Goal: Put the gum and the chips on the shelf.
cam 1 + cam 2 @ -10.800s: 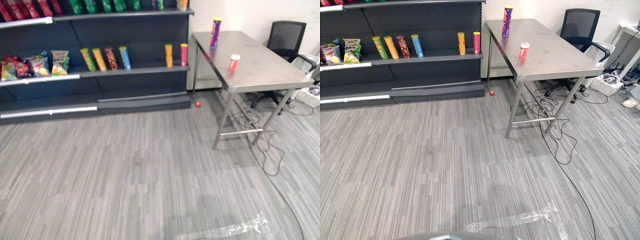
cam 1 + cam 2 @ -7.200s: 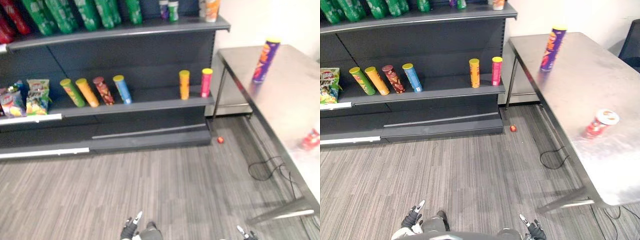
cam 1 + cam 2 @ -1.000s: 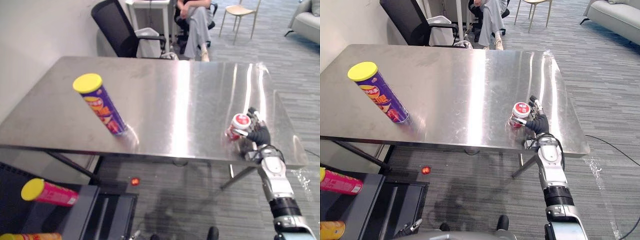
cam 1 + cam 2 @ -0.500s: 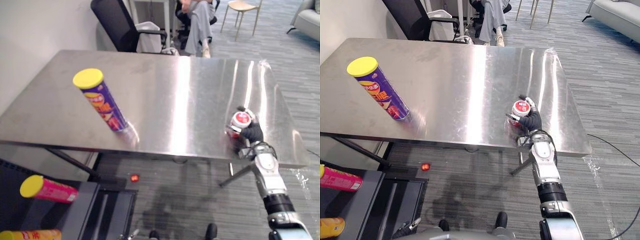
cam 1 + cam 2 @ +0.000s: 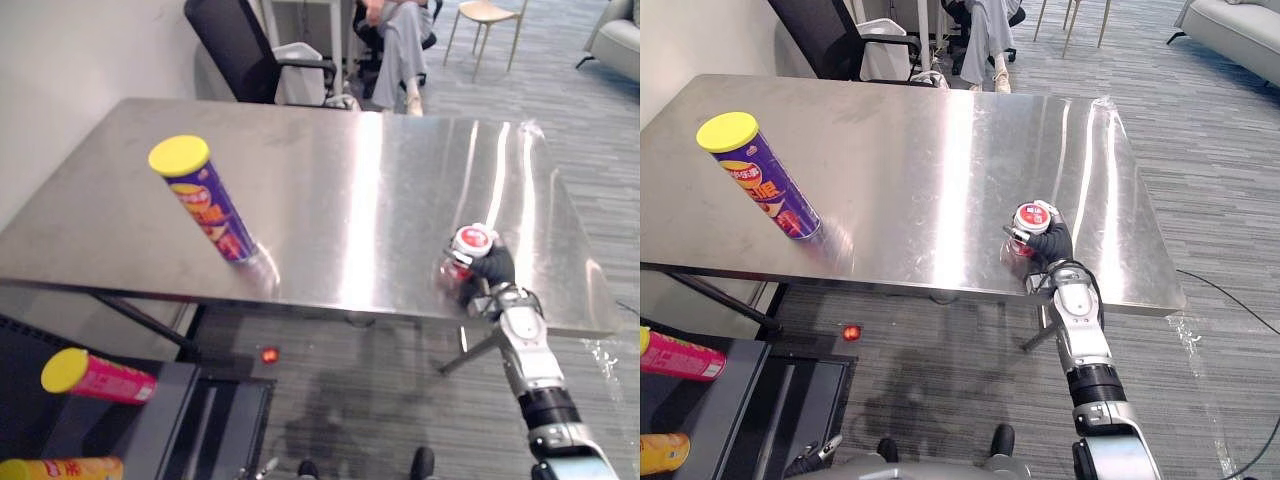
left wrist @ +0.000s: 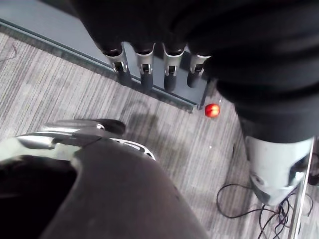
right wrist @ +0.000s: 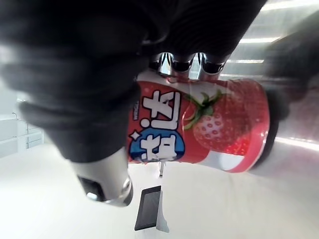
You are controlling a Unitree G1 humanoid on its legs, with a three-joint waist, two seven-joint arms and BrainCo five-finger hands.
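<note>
Gum (image 5: pixel 1032 220) in right hand (image 5: pixel 1054 244), chips (image 5: pixel 760 178) apart

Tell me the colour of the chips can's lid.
Yellow lid, clearest in the left eye view.

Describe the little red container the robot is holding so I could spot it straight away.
On the steel table, near its front right edge, the robot's right hand grips the gum tub. It is short and red with a strawberry picture, unlike the tall purple, yellow-lidded chips can at the left.
</note>
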